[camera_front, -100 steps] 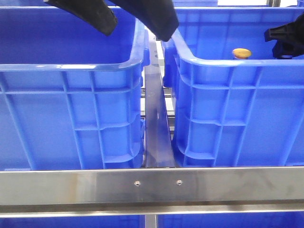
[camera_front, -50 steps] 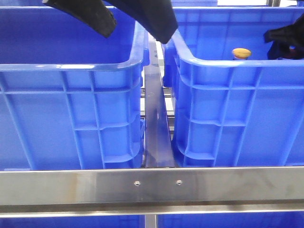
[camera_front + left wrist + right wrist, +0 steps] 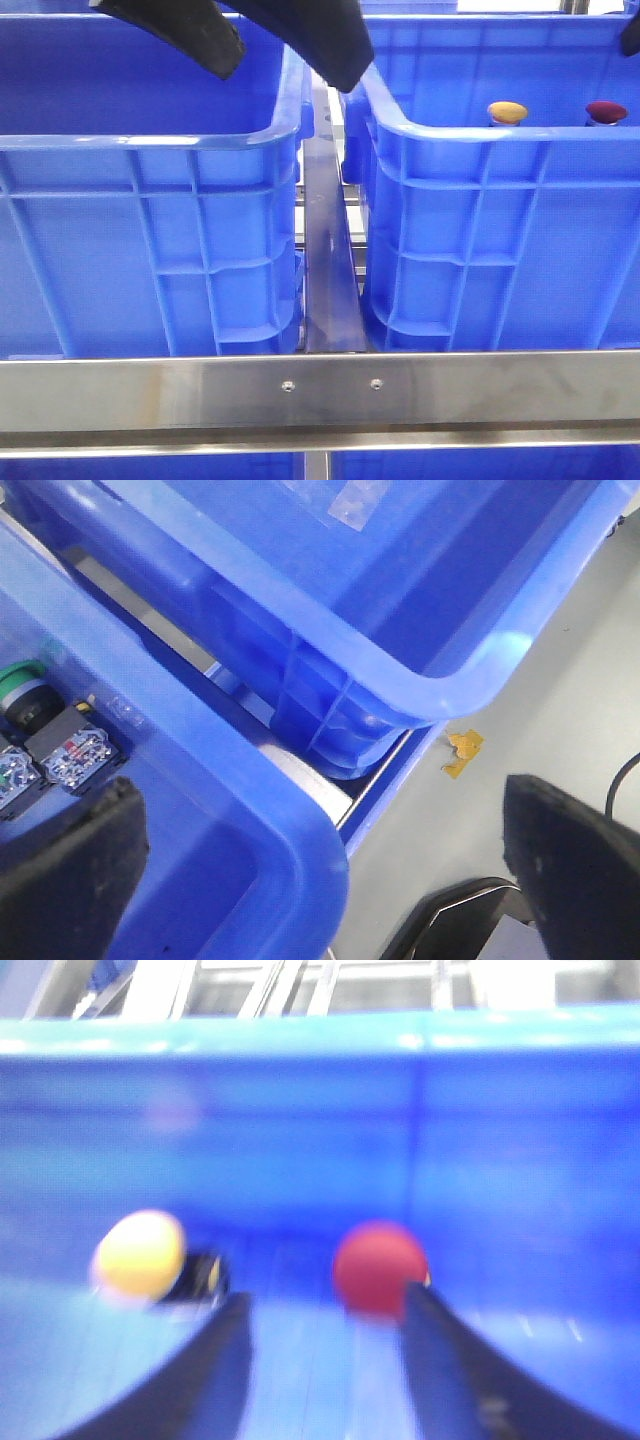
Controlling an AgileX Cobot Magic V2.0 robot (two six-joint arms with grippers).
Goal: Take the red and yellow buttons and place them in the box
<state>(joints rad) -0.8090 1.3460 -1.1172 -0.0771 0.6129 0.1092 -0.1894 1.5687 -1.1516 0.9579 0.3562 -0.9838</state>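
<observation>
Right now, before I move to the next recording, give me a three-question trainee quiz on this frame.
1. True or false: the yellow button and the red button sit in the same blue crate.
2. In the front view, which button is nearer the picture's right edge?
3. Multiple choice: the right gripper is A) shut on the red button, B) open, holding nothing, C) shut on the yellow button.

Key: 1 true; 2 red button; 3 B.
</observation>
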